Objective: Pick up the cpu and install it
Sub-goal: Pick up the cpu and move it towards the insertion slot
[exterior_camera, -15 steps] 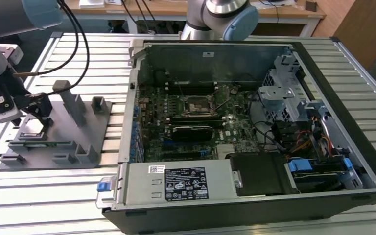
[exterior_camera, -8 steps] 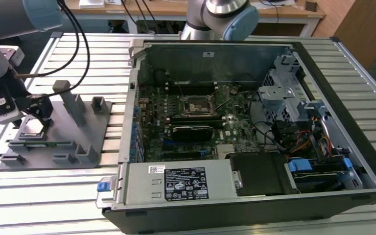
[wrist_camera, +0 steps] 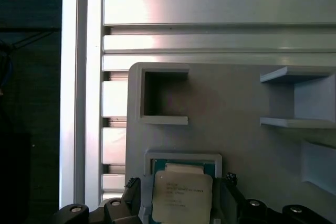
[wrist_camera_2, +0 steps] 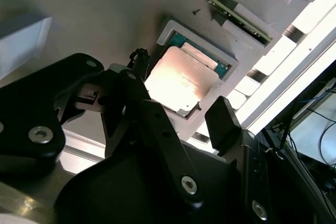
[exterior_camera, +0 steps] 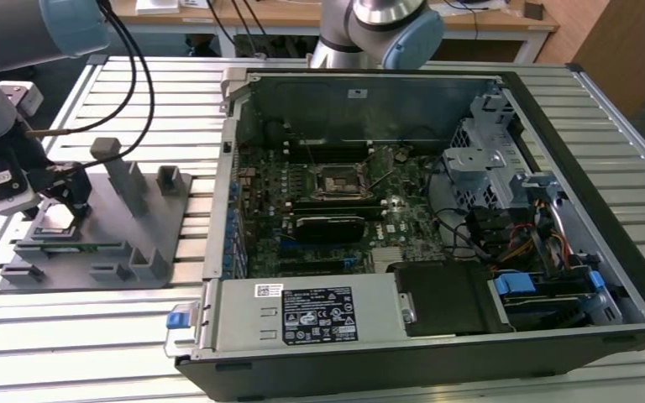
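Cpu lies flat in a recess of the grey fixture | hand open, fingers on either side, apparently clear of its edges | best closed squarely on opposite edges, kept level; recess rim crowds the fingertips | fixture posts near | on worktop, open computer case with black socket, well apart.

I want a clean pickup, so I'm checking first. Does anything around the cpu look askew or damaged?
Nothing stands out. The cpu lies flat in the recess of the grey fixture, its edges square to the rim, with no visible damage. The gripper is over it.
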Controlling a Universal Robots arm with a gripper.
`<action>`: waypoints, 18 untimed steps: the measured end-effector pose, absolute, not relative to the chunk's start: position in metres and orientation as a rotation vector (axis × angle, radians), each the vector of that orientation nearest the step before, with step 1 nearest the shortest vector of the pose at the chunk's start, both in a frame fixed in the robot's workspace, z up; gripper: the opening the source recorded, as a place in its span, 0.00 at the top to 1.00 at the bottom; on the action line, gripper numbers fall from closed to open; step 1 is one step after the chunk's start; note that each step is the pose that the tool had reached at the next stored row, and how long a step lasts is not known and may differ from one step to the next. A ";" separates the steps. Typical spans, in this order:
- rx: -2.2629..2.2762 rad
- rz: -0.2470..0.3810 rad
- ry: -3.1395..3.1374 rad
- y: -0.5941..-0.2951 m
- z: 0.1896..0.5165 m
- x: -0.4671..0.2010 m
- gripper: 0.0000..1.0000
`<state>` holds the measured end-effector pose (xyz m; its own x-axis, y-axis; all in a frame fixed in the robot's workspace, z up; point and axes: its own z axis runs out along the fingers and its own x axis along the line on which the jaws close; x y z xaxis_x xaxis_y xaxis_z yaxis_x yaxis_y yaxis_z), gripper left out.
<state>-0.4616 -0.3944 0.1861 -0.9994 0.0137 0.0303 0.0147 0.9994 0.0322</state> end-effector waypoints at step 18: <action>0.002 -0.042 -3.113 -0.395 0.184 -0.462 0.44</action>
<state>-0.4623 -0.3954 0.1835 -0.9996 -0.0018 0.0284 -0.0010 0.9996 0.0270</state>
